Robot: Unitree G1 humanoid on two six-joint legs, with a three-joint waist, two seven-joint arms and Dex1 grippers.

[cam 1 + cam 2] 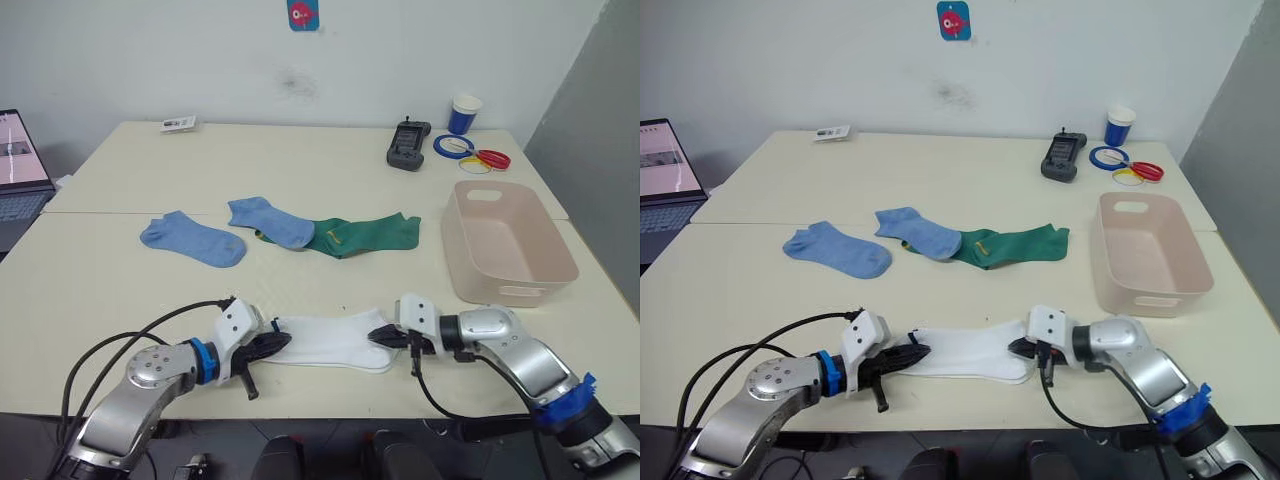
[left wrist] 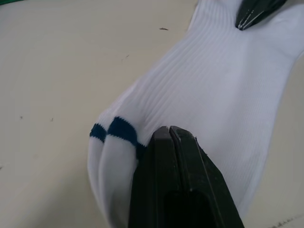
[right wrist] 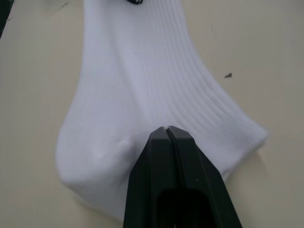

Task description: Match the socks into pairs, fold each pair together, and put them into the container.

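I've got both tools clamped shut on the white pair (image 1: 335, 340): left tool (image 1: 272, 346) at the striped toes, right tool (image 1: 383, 336) at the heel and cuff end, stretched flat on the desk (image 1: 120, 290) for folding.

This looks like a lab or office test room: two plain cream tables (image 1: 300, 160) pushed together against a bare white wall (image 1: 150, 50) bearing a small sticker (image 1: 303, 14). Well beyond the jaws lie a handheld controller (image 1: 408, 145), rolls of coloured tape (image 1: 470, 152) and a blue paper cup (image 1: 464, 113); an open laptop (image 1: 20, 165) sits far off to the left
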